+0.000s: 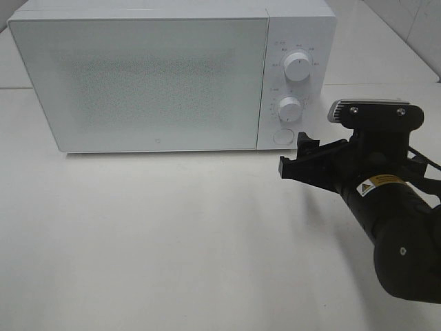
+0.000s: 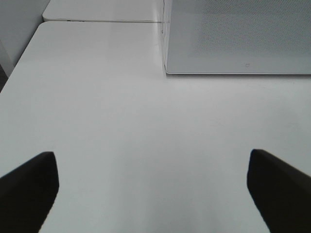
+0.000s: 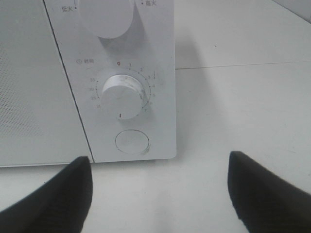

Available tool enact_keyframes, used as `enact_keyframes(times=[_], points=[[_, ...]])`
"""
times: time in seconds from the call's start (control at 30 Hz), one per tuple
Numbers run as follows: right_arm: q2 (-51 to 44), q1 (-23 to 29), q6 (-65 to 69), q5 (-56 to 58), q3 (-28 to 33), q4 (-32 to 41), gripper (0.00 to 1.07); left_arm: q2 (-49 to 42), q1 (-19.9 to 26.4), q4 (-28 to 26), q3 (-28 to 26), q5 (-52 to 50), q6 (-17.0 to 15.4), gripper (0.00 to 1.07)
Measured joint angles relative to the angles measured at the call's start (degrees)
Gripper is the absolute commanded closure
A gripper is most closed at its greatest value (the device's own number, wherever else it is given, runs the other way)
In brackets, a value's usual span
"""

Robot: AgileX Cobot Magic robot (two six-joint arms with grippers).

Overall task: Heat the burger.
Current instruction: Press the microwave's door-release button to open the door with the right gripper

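microwave door [image 1: 138,83] hides its inside; left end effector [image 2: 151,154] cut off at edge.

I have the microwave [image 1: 165,83] in the upper left and centre of the high frame, standing on the surface [image 1: 172,241]. Its door [image 1: 103,41] takes the left part and the control panel [image 1: 313,89] the right end: upper knob [image 1: 298,66], lower knob [image 1: 289,108] beneath it, button [image 1: 282,136] lowest. My right claw [image 1: 295,155] sits at centre right, just before that button, apart from it.
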Motion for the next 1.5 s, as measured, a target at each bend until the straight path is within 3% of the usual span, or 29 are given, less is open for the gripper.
enact_keyframes(times=[0.27,0.83,1.13,1.5], points=[[0.1,0.2,5.6,-0.1,-0.5,0.2,0.33,0.0,0.0,0.0,0.0,0.0,0.0,0.09],[0.1,0.2,37.0,-0.1,-0.5,0.1,0.42,0.0,0.0,0.0,0.0,0.0,0.0,0.09],[0.1,0.2,54.1,2.4,-0.5,0.1,0.54,0.0,0.0,0.0,0.0,0.0,0.0,0.09],[0.1,0.2,74.3,5.7,-0.5,0.1,0.85,0.0,0.0,0.0,0.0,0.0,0.0,0.09]])
